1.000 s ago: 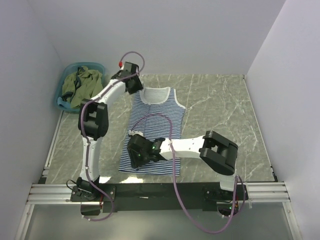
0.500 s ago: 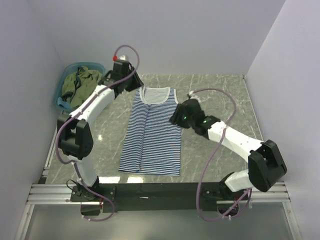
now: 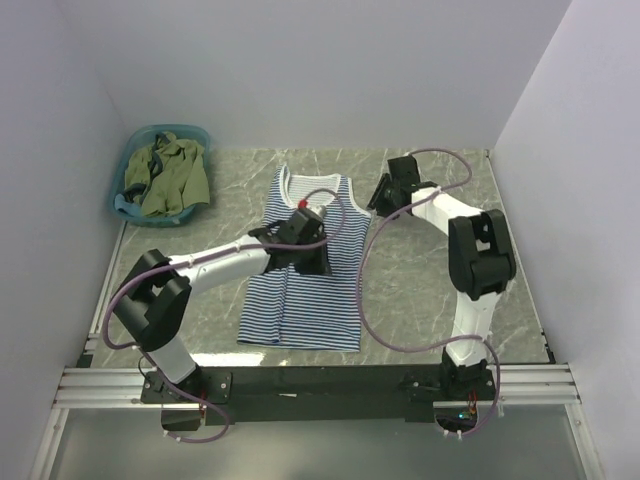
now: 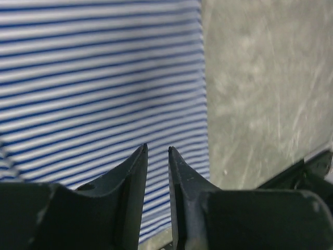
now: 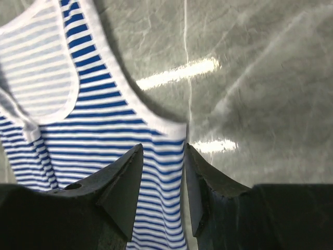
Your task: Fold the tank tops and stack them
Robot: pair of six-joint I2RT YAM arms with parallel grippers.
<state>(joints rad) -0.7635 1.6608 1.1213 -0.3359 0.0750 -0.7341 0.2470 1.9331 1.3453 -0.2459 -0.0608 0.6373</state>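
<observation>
The navy-and-white striped tank top (image 3: 303, 285) lies spread flat in the middle of the table, neck at the far end. My left gripper (image 3: 308, 262) hovers over its middle; in the left wrist view (image 4: 156, 149) the jaws stand narrowly apart and empty above the stripes (image 4: 99, 78). My right gripper (image 3: 379, 204) is open and empty just right of the shirt's right armhole; in the right wrist view (image 5: 162, 147) the armhole corner (image 5: 171, 133) lies below the jaws. The olive green tank top (image 3: 170, 175) lies crumpled in the basin. The plain teal-blue top cannot be made out.
The translucent teal basin (image 3: 193, 132) stands at the far left corner of the table. White walls close in the left, back and right sides. The marbled grey tabletop (image 3: 440, 280) shows on both sides of the shirt. The black rail (image 3: 320, 380) runs along the near edge.
My left gripper has swung from the shirt's far left shoulder to over its middle. My right gripper has moved from over the shirt's lower middle out to the far right armhole. The shirt lies as before.
</observation>
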